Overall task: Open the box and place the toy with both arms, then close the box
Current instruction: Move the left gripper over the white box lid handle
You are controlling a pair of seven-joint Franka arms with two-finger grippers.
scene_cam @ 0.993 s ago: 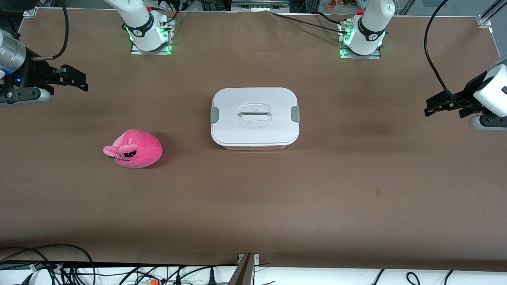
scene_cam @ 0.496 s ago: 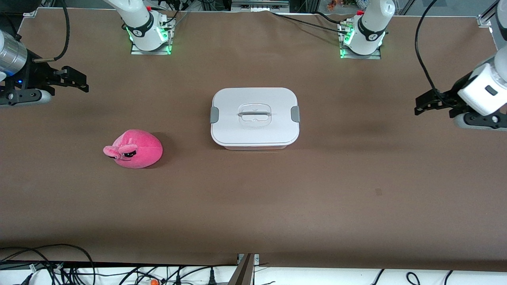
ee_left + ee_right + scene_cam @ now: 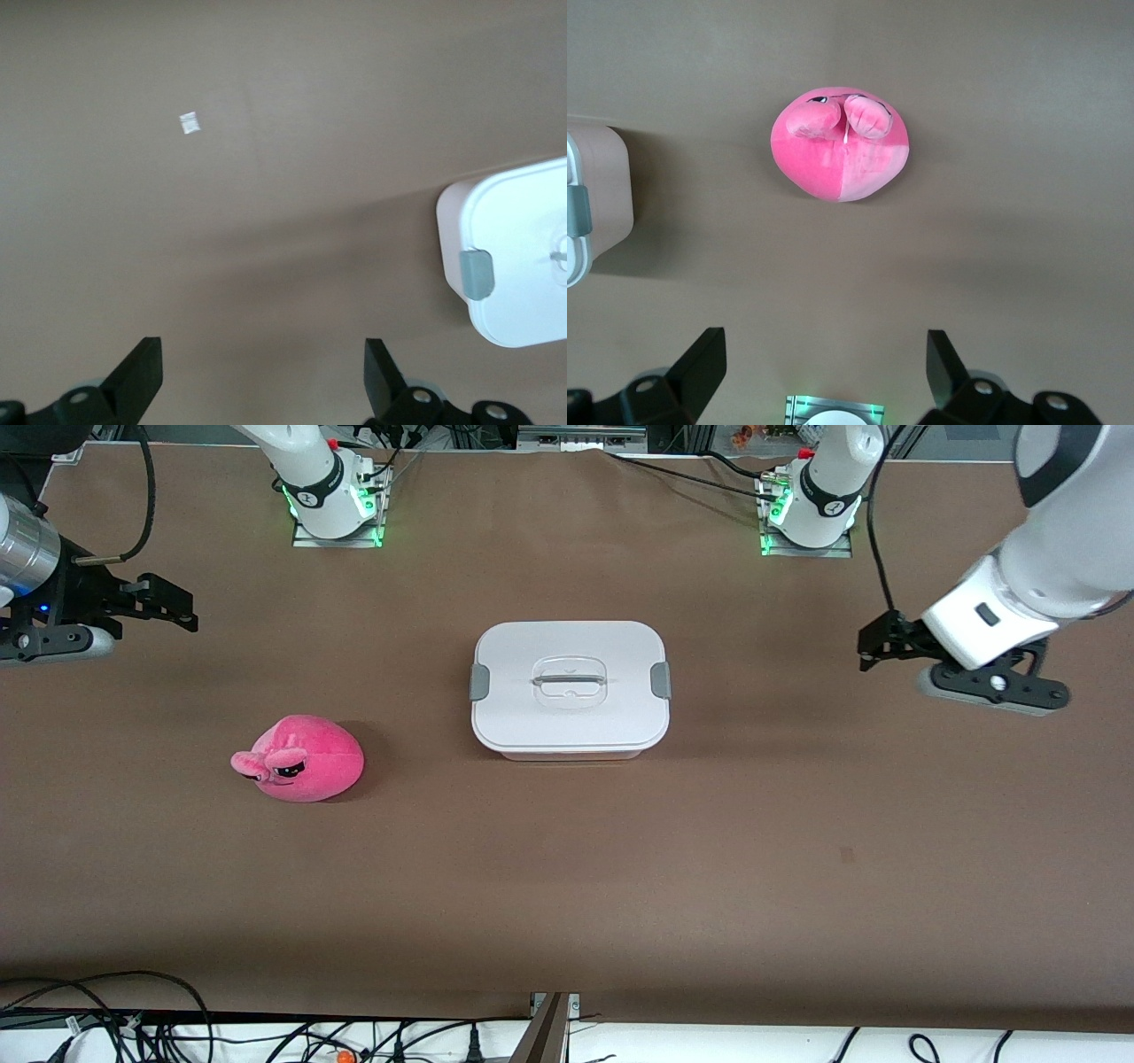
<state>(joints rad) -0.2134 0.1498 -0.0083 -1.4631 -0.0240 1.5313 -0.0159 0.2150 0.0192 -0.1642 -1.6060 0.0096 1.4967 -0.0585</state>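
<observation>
The box [image 3: 570, 689] stands in the middle of the table, its white lid shut, with grey end clips and a recessed centre handle. The hot-pink plush toy [image 3: 301, 759] lies toward the right arm's end, a little nearer the front camera than the box. My left gripper [image 3: 873, 646] is open and empty, up over bare table toward the left arm's end; its wrist view [image 3: 261, 354] shows one end of the box [image 3: 514, 257]. My right gripper [image 3: 177, 607] is open and empty at the right arm's end; its wrist view [image 3: 824, 350] shows the toy [image 3: 840, 155].
The two arm bases [image 3: 335, 509] [image 3: 811, 514] with green lights stand at the table's edge farthest from the front camera. Cables [image 3: 133, 1027] hang below the front edge. A small white speck [image 3: 188, 123] lies on the brown table.
My left arm has swung in from the table's end toward the box, staying open. The right arm, the box and the toy have not moved.
</observation>
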